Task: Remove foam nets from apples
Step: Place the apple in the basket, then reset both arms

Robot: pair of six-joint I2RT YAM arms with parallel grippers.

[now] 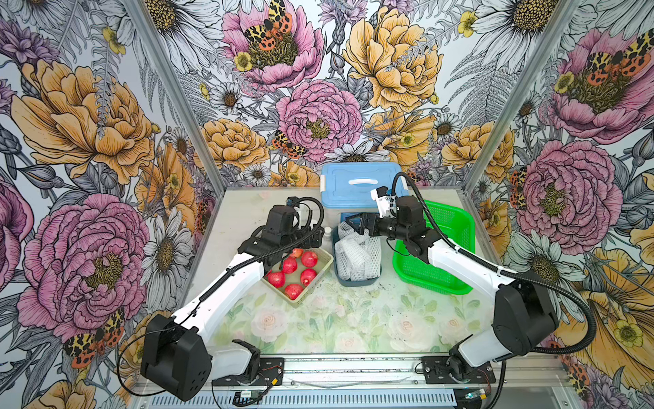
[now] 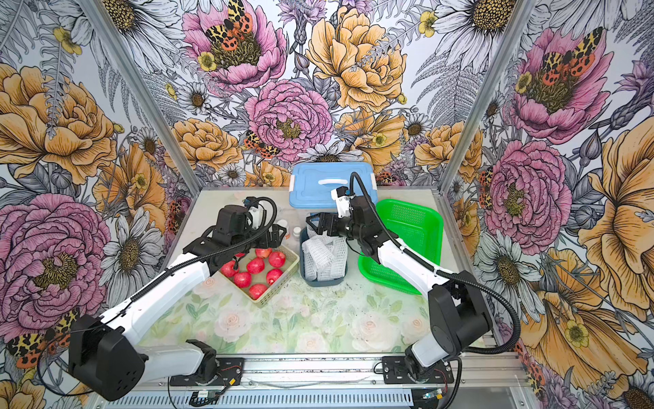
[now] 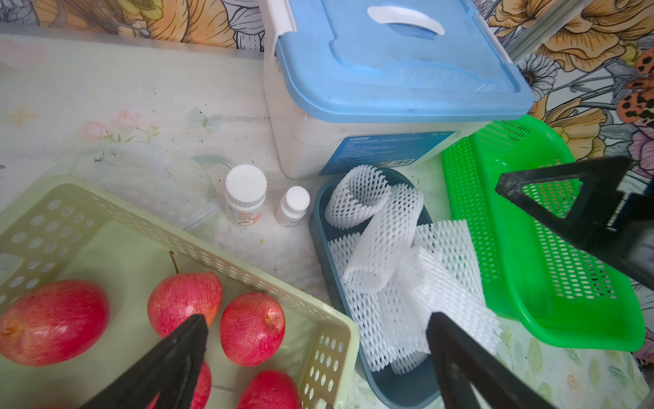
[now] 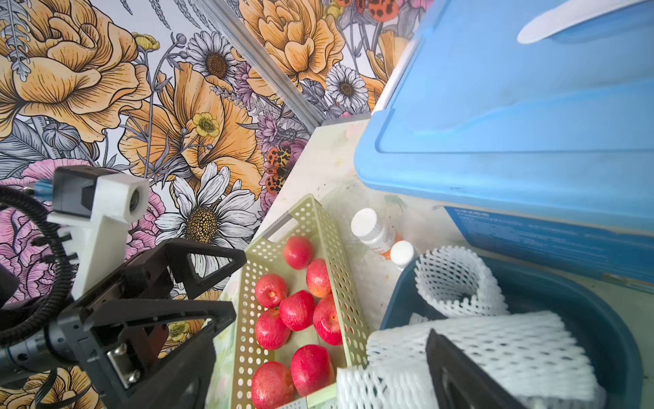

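Apples [image 1: 289, 265], red and bare of netting, lay in a pale yellow-green perforated basket [image 1: 316, 283]. Just beside it, a dark blue tub [image 1: 357, 282] was heaped with white foam nets [image 1: 357, 255]. A green lattice basket [image 1: 449, 226] stood on the tub's other side, and a storage box with a blue lid [image 1: 339, 191] stood behind. Two white pill bottles [image 3: 246, 193] stood between the apple basket and the box.

The left gripper [image 3: 316, 318] hung over the apple basket's far corner, its jaws spread wide and gripping nothing. The right gripper [image 1: 350, 223] hung over the tub's far end, also spread wide. One of its fingers [image 4: 456, 368] was against or just in front of the topmost net; contact could not be told.
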